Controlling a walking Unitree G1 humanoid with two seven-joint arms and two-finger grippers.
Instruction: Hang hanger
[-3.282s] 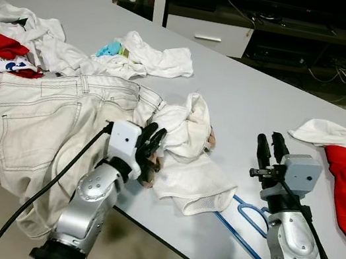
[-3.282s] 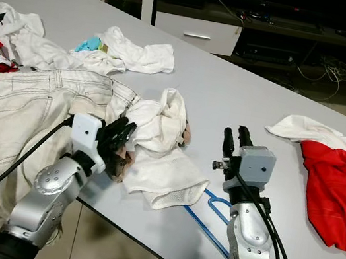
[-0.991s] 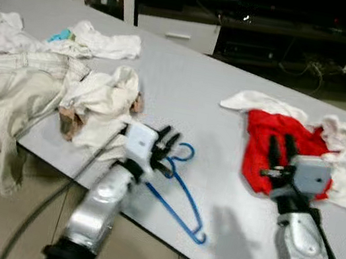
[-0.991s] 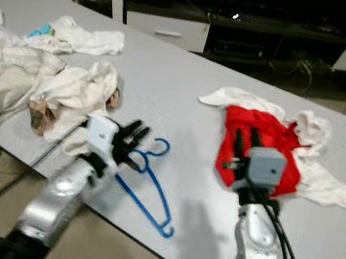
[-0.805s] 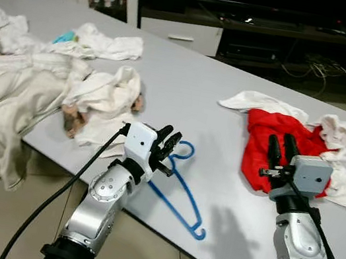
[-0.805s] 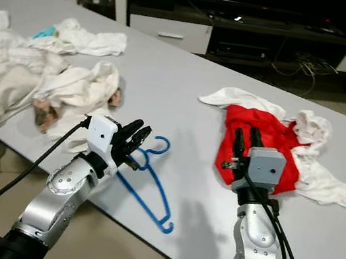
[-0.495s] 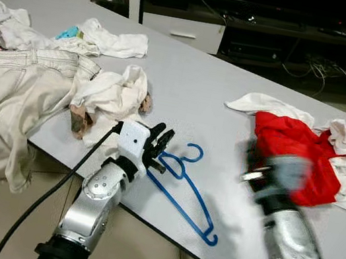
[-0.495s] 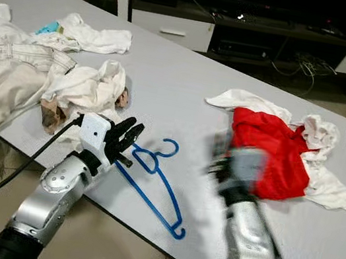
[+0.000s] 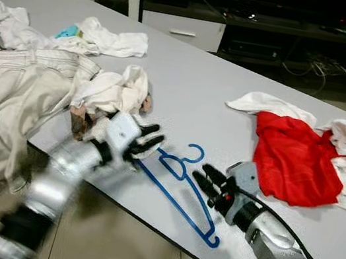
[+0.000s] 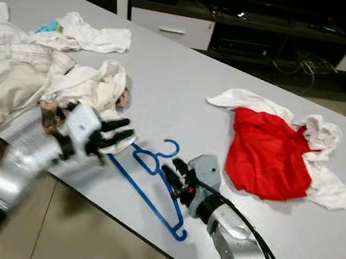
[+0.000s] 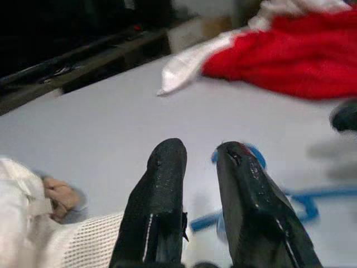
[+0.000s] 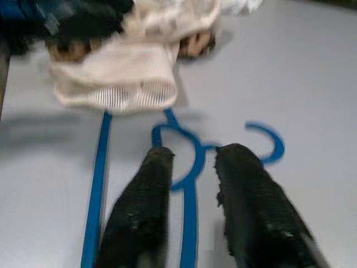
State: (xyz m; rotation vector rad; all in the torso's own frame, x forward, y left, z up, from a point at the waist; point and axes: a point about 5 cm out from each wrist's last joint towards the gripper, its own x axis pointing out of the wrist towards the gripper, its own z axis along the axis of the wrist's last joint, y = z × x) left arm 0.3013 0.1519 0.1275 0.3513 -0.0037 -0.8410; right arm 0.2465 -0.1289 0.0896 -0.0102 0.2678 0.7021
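- Blue plastic, thin and flat: the hanger [image 9: 179, 188] lies on the grey table [image 9: 192, 99] close to its near edge, hook turned toward the far side, one long arm running back toward the near edge.
- Right gripper [image 9: 208, 179] is low over the table just beside the hanger's neck; in its wrist view the two fingers [image 12: 136, 223] stand apart with the blue bar between them, grasping nothing yet.
- Left gripper [image 9: 148, 144] hovers at the other side of the hanger, near the crumpled white cloth [image 9: 112, 92]; its arm is blurred, and its fingers [image 11: 159, 195] are parted with nothing between them.
- Red garment [image 9: 295, 158] with white cloth round it lies toward the table's right edge, well apart from the hanger; cream trousers [image 9: 4, 100] hang over the near left edge.
- Step in hand, as I judge it: the reach for the hanger, before any pick-up.
- Next move calls for the right fingers to settle around the neck or bar and close, though a flat hanger on a smooth top may slide; no rail to hang it on can be made out.
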